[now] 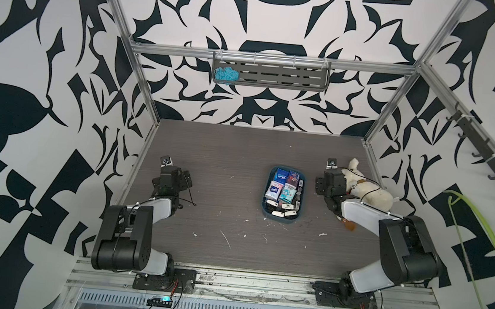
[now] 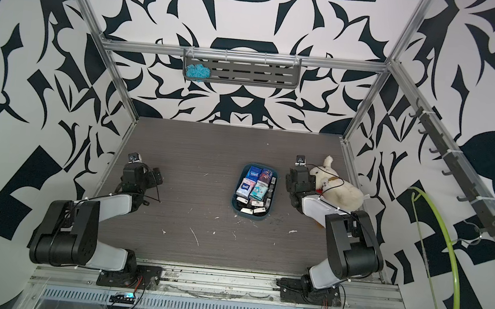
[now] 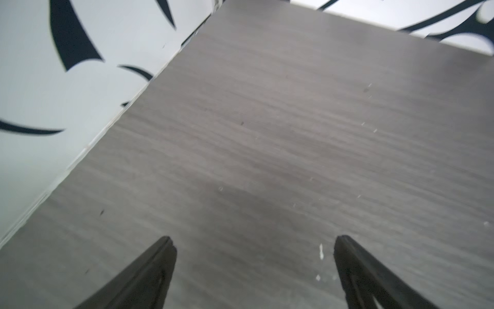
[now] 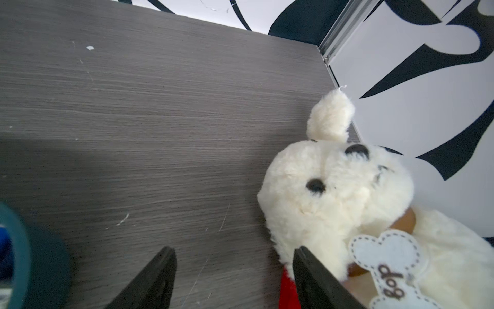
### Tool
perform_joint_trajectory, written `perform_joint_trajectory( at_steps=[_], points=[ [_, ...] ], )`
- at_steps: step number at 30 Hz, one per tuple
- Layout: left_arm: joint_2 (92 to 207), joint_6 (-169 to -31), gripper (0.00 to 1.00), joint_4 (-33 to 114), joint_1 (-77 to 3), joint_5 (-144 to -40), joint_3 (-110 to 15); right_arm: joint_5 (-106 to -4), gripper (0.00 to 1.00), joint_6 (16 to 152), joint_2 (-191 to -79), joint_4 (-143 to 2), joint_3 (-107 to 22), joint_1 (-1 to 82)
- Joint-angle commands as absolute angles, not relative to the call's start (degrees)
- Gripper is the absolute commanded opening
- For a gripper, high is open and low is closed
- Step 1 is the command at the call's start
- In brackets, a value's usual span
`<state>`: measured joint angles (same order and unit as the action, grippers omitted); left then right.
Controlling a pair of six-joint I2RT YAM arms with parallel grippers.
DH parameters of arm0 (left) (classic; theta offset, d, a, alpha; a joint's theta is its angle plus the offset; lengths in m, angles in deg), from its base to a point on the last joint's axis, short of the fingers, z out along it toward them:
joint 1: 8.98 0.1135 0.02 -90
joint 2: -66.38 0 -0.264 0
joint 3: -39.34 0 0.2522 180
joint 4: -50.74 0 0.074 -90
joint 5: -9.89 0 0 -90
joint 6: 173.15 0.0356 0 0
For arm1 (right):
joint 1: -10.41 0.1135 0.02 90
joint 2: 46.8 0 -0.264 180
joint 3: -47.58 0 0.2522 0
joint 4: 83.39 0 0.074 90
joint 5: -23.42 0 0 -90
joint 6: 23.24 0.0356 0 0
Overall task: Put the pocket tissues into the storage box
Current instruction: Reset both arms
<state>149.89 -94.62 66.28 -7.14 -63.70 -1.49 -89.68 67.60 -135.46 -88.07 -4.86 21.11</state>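
**Storage box.** The storage box (image 1: 278, 220) (image 2: 249, 216) is a shallow dark teal-blue tub with rounded corners. It stands on the grey wood-grain table (image 1: 224, 159), right of centre, between the two arms and nearer the right arm. The right wrist view shows a blurred section of its rim (image 4: 24, 240).

**Pocket tissues.** The pocket tissues (image 1: 284, 191) (image 2: 255, 188) lie inside the box and cover its floor. In both top views:
- Far end: one blue packet and one dark purple packet side by side.
- Middle: one pink-white packet and one light teal packet.
- Near end and right wall: black packets with white labels, some tilted on edge.

**Left gripper.** The left gripper (image 3: 252, 240) hovers over bare table near the left wall. Its jaws are spread wide and hold nothing.

**Right gripper.** The right gripper (image 4: 234, 251) is positioned between the box and a cream plush dog (image 4: 336, 192) (image 1: 369, 191). Its jaws are apart with mostly table between them. One fingertip (image 4: 302, 254) overlaps the dog's fur; contact cannot be determined.
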Motion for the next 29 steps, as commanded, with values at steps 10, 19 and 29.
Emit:
perform_joint_trajectory(
  at_steps=[10, 19, 29],
  points=[
    [155.9, -87.0, 0.99, 91.6, -12.2, -64.9, 5.1, -67.4, 1.00, 68.0, -133.9, -111.3, 9.4, 10.4],
    [155.4, -87.3, 0.99, 90.8, -12.2, -65.4, 5.1, -72.6, 1.00, 70.8, -135.5, -123.4, 15.0, 10.4],
    [154.9, -87.6, 0.99, 88.9, -12.1, -65.4, 4.5, -71.9, 1.00, 68.5, -136.3, -118.6, 12.1, 11.4]
  ],
)
